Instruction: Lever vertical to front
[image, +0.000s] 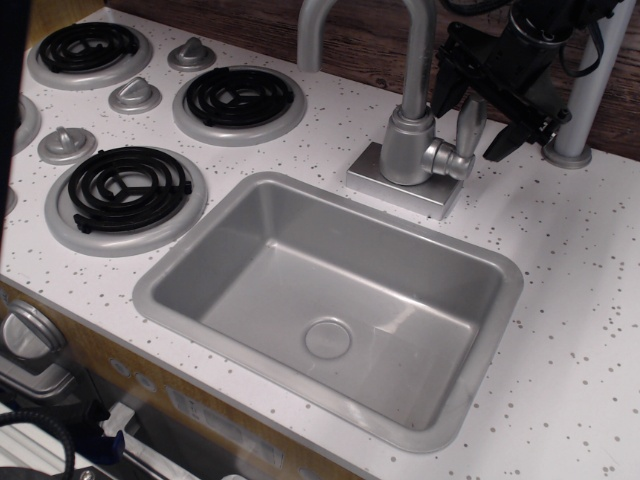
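The lever (466, 128) is a small silver-grey paddle on a stubby pivot at the right side of the faucet base (407, 180). It stands upright, pointing up. My black gripper (470, 128) hangs over it from the upper right, open, with one finger left of the paddle near the spout and the other finger (503, 143) to its right. The fingers straddle the lever without closing on it.
The tall curved spout (415, 60) rises just left of the gripper. A grey post (585, 100) stands at the right. The sink basin (330, 300) lies in front. Stove burners (240, 100) and grey knobs (135, 95) are at the left.
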